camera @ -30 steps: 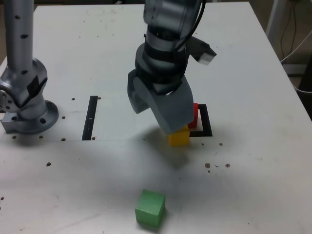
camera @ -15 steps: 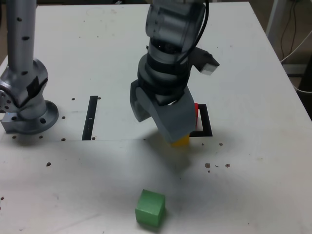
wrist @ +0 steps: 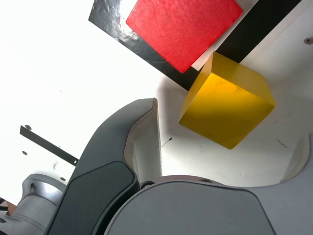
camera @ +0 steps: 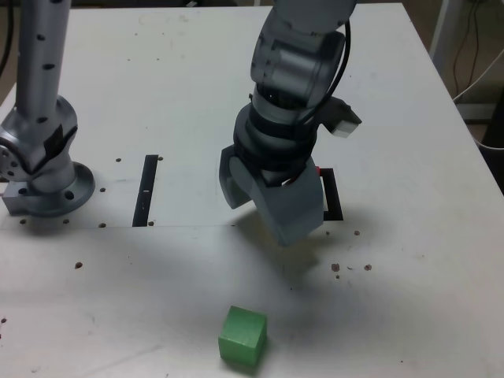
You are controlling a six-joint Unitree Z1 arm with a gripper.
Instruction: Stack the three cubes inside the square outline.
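Gripper (camera: 264, 201) low at centre of exterior view, jaws spread wide, nothing held. In wrist view, yellow cube (wrist: 226, 100) on table between the two fingers (wrist: 142, 142), not touched by either, sitting just outside square outline (wrist: 117, 22) w/ one corner at the black band. Red cube (wrist: 183, 27) inside outline. Green cube (camera: 242, 336) alone at bottom centre of exterior view, well apart. Black strip (camera: 146, 190) left of centre.
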